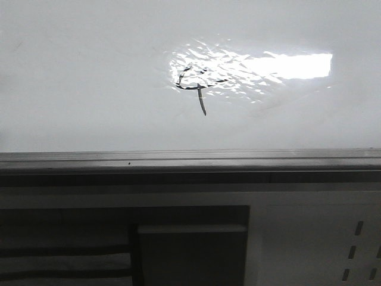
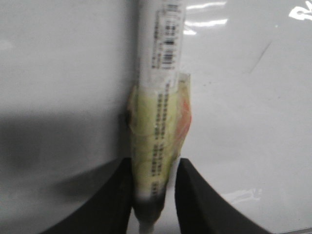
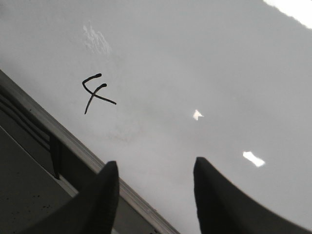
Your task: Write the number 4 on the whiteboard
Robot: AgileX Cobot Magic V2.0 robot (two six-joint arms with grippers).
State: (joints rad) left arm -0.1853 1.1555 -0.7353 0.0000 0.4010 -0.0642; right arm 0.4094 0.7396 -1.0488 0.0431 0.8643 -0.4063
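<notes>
The glossy whiteboard fills the front view, with a grey metal rail along its near edge. A thin black hand-drawn number 4 sits in the rippled glare near the middle; it also shows in the right wrist view. My left gripper is shut on a white marker wrapped in yellowish tape, over the whiteboard. I cannot see its tip. My right gripper is open and empty above the whiteboard, near the rail. Neither gripper shows in the front view.
The grey edge rail runs across the front view and also shows in the right wrist view. Below it are a white perforated panel with slots and a dark recess. A bright rectangular light reflection lies on the board.
</notes>
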